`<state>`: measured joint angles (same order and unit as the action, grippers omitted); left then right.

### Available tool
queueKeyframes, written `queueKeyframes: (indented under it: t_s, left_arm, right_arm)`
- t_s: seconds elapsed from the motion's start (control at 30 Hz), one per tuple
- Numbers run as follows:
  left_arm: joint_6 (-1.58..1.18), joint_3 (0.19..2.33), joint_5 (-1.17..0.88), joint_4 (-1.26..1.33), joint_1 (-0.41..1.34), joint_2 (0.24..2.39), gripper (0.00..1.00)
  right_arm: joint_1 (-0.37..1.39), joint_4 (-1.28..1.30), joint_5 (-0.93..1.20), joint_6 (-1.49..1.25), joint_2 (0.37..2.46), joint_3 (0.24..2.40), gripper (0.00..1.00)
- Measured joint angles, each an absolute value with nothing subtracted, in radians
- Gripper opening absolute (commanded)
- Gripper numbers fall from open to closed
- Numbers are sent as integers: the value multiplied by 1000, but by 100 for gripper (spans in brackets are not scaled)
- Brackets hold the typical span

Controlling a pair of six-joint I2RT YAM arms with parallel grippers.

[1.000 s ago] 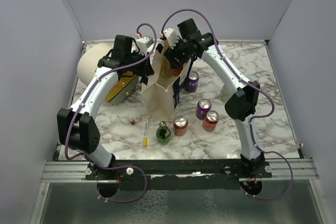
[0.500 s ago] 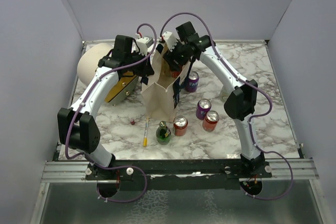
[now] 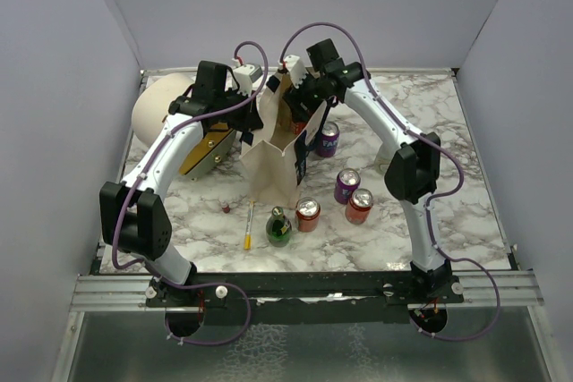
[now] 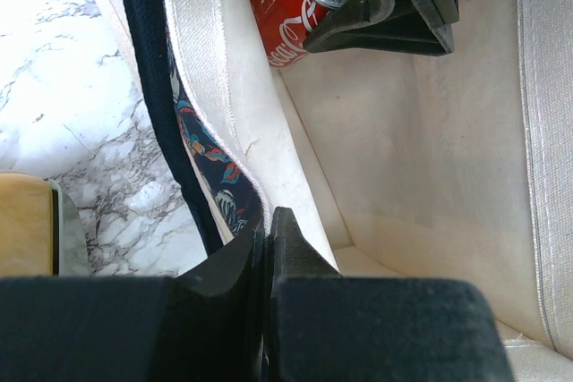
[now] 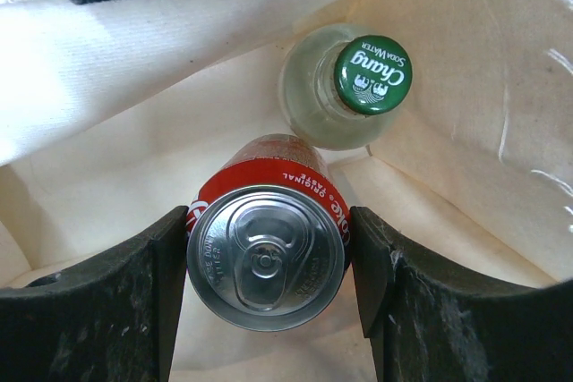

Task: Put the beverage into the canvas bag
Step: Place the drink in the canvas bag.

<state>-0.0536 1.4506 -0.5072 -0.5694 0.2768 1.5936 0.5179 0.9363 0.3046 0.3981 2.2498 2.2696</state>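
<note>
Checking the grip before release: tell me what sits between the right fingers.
A red can, upright, touching both fingers, inside the canvas bag; the right wrist view shows it.

Green cap (image 5: pixel 372 75) of glass bottle (image 5: pixel 318 118): "Chang", with "SODA WATER" beside it, white print (emblem under words not legible)
Red can (image 5: pixel 269 167): "ORIGINAL" in white along top band, right wrist view; part of white Coca-Cola script on its side, left wrist view
Can lid (image 5: pixel 266 261): embossed lettering, too faint to read
Far purple can (image 3: pixel 329 140) on table (image 3: pixel 448 131): white lettering, "FAN" legible
</note>
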Motion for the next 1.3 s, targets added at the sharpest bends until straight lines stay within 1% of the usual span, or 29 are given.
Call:
queueKeyframes:
  t_s: [0.67,1.03,1.3]
  left_arm:
    - [-45,1433,-516,-552,274,1603,0]
    - [-37,1433,-520,-551,274,1621,0]
    - [-27,1433,-520,-552,274,1621,0]
  right_arm:
    - [496,914,308,427,2304,2265,2]
    - [487,896,313,432,2334,2283,7]
    - [484,883,319,435,2337,2280,14]
